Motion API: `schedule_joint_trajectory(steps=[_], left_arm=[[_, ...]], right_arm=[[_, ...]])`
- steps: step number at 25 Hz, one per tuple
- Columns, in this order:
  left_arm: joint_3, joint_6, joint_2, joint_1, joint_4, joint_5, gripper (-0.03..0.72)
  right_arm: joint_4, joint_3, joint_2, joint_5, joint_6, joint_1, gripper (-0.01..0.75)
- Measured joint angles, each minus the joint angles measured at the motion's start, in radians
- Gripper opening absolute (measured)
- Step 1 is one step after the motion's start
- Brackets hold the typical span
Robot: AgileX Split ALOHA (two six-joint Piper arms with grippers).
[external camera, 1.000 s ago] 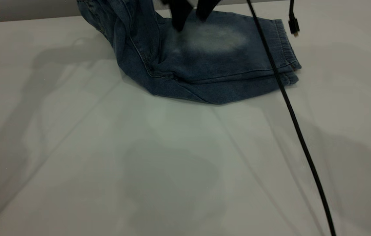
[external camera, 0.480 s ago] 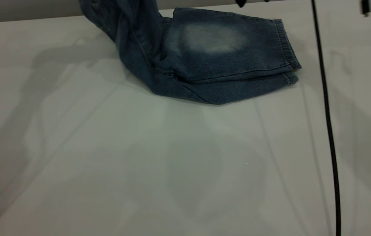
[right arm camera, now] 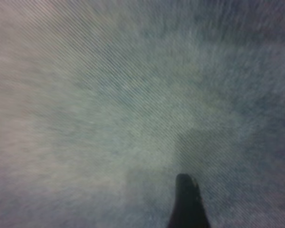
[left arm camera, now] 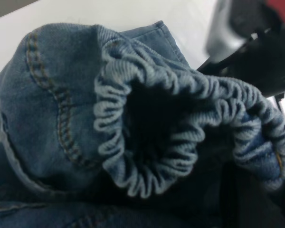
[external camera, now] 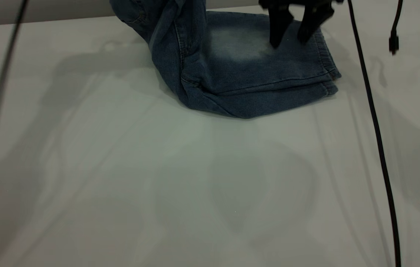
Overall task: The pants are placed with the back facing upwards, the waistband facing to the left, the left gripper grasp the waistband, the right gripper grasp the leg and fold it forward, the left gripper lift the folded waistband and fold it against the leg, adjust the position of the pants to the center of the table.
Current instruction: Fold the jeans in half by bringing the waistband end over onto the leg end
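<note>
Leg fold done; unseen left gripper is lifting blue denim pants' (external camera: 232,74) ruched waistband (left arm camera: 180,137), fingers untellable; black right gripper (external camera: 293,39) is hovering spread over the leg (external camera: 269,66).

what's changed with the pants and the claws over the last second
The right claw, up out of view half a second ago, has come back down, open, onto the leg near the hem. The lifted waistband end has swung rightward, carried by the left claw, itself unseen. The folded leg stays flat on the table.
</note>
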Motion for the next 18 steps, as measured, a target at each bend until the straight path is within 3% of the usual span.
schedule_joint_trajectory(steps=[18], left_arm=[[0.0, 0.027, 0.0, -0.127, -0.004, -0.02, 0.123]], right_arm=[[-0.009, -0.002, 0.028, -0.031, 0.0, 0.0, 0.425]])
